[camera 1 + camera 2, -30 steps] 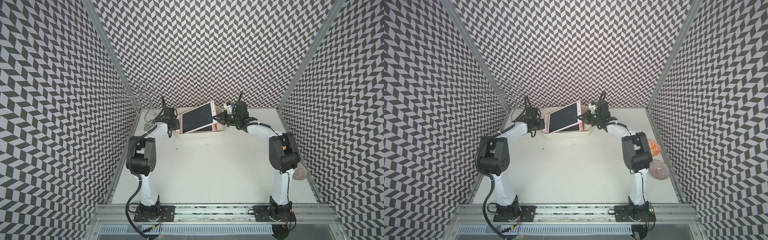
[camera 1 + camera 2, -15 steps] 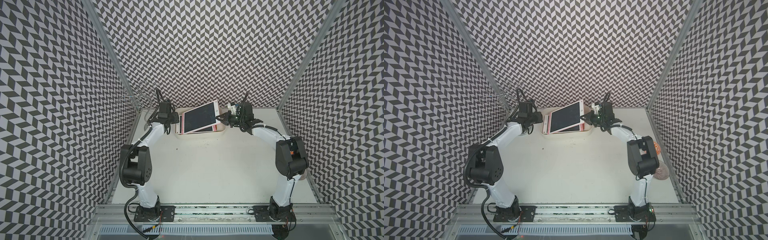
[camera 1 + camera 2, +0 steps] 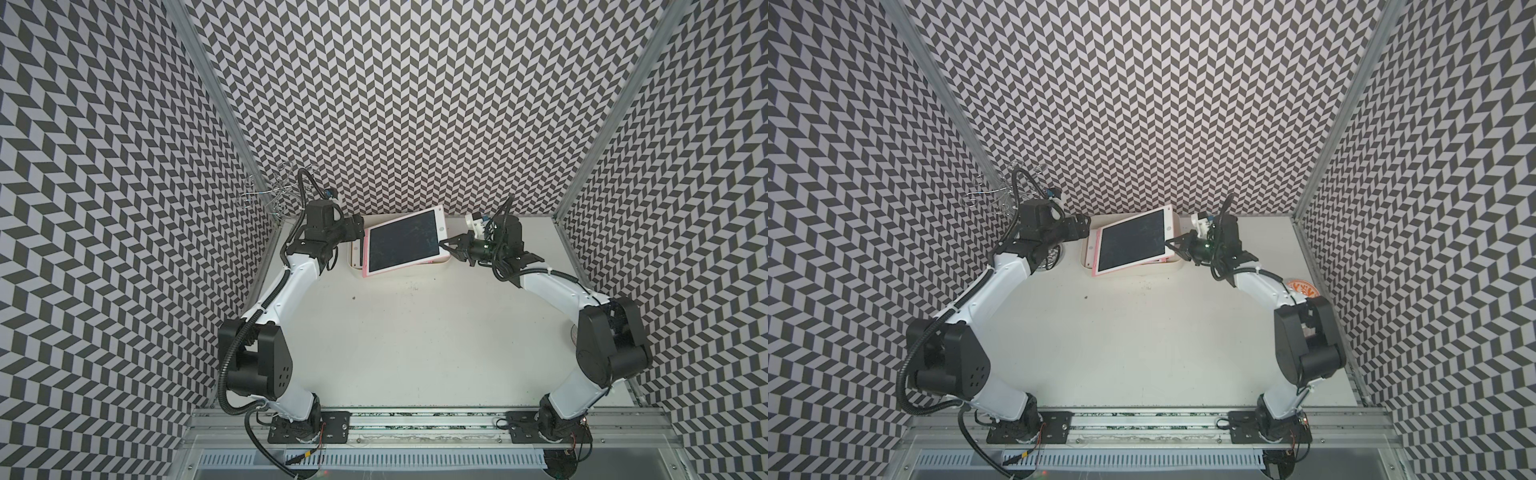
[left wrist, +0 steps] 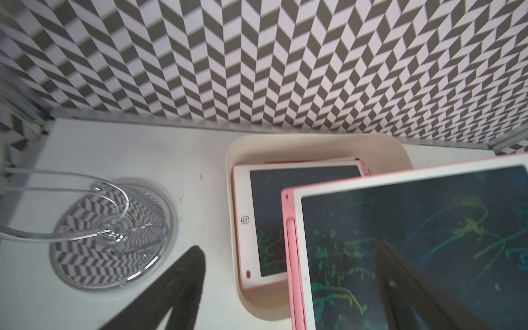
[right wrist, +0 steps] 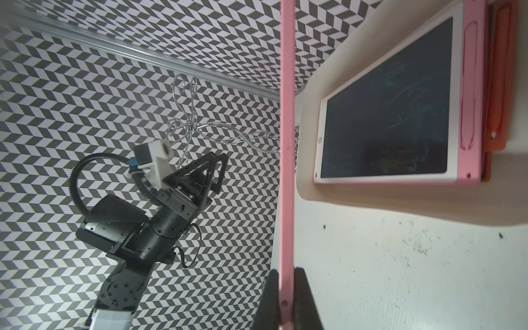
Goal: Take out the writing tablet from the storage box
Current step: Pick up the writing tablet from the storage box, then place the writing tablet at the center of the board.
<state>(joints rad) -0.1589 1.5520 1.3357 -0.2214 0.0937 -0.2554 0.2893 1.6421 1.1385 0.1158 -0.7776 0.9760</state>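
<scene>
Lifted at the back wall: a pink-framed tablet (image 3: 405,241) hangs tilted over the box (image 3: 351,261) at upper centre of both top views, its low corner past the box's front rim. The right gripper (image 3: 446,248) pinches the tablet's right edge. Its fingers (image 5: 303,297) press on the pink rim at bottom centre of the right wrist view. The left gripper (image 3: 358,227), just left of the tablet, has fingers (image 4: 185,285) spread wide and grips nothing. A second tablet (image 4: 265,214) lies flat in the box, over an orange tablet (image 5: 498,85). A wire stand (image 4: 114,237) sits on the table (image 3: 415,340), left of the box.
</scene>
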